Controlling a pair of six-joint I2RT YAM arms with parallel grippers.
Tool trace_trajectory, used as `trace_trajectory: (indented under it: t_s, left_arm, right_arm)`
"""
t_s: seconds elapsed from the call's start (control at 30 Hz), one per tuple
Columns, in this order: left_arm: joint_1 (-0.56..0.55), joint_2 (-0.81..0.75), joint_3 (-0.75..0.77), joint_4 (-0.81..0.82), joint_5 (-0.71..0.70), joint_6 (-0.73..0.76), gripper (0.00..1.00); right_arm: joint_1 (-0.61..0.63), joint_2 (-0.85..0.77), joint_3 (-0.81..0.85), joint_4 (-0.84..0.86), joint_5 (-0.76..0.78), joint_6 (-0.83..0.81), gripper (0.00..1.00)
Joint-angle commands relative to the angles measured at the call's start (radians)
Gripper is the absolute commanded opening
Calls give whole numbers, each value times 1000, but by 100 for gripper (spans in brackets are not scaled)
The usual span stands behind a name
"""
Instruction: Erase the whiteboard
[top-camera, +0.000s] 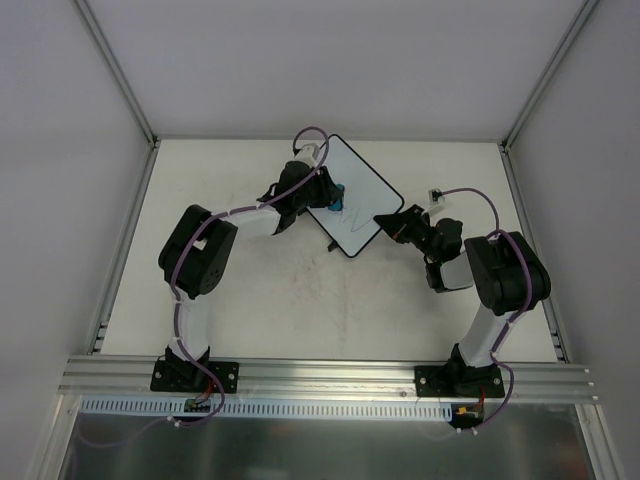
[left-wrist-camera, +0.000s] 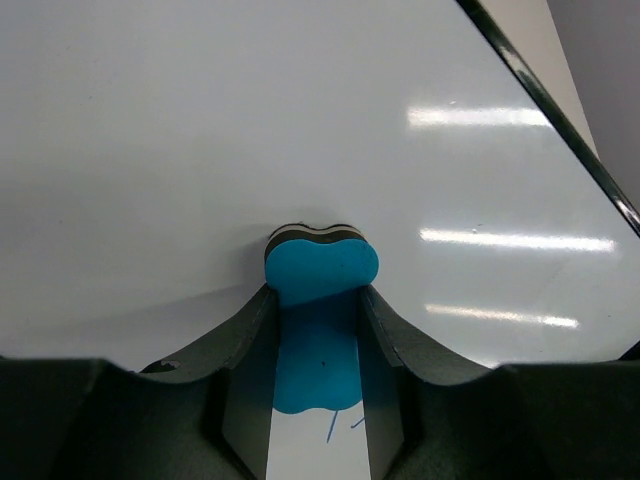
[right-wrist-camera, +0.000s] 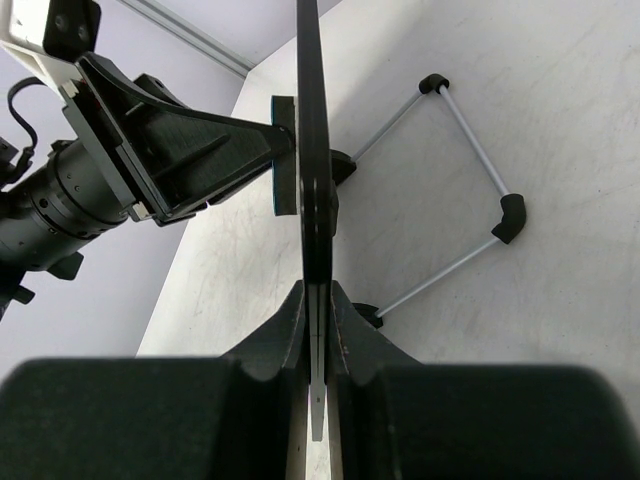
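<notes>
The whiteboard (top-camera: 362, 188) lies cornerwise at the back middle of the table, with blue scribbles (top-camera: 350, 215) near its lower corner. My left gripper (top-camera: 328, 192) is shut on the blue eraser (top-camera: 338, 197) and presses it flat on the board. In the left wrist view the eraser (left-wrist-camera: 321, 268) sits between the fingers (left-wrist-camera: 245, 340), the white board surface (left-wrist-camera: 200, 130) lies ahead, and thin blue marks (left-wrist-camera: 330, 425) show just behind it. My right gripper (right-wrist-camera: 317, 292) is shut on the board's edge (right-wrist-camera: 312, 120), seen edge-on.
A wire stand (right-wrist-camera: 478, 160) folds out from the board's back over the table (right-wrist-camera: 560, 90). Metal frame posts (top-camera: 115, 70) and grey walls close in the sides. An aluminium rail (top-camera: 330, 375) runs along the near edge by the arm bases.
</notes>
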Motion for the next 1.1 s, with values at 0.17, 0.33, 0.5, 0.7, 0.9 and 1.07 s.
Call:
trace_trajectory:
  t_s: [0.17,0.33,0.5,0.7,0.9,1.07]
  left_arm:
    - [33,15,-100,-147,-102,-129,0]
    - [41,7,-136,-132,-134,-173,0]
    - [47,24,-139,-99,-113,-181,0]
    - [43,35,-138,-57,-54,-166,0]
    - [-5,21,-129,-35,-56,-100,0]
    - [-56,-14,-123,-35,-81,-11,0]
  right_arm:
    - [14,12,19,165,5,-40,0]
    - [10,15,20,165,5,-38,0]
    - [9,16,20,165,5,-35,0]
    - [9,18,22,165,3,-35,0]
    - [10,18,20,165,5,-38,0]
    - [10,18,20,165,3,-40,0]
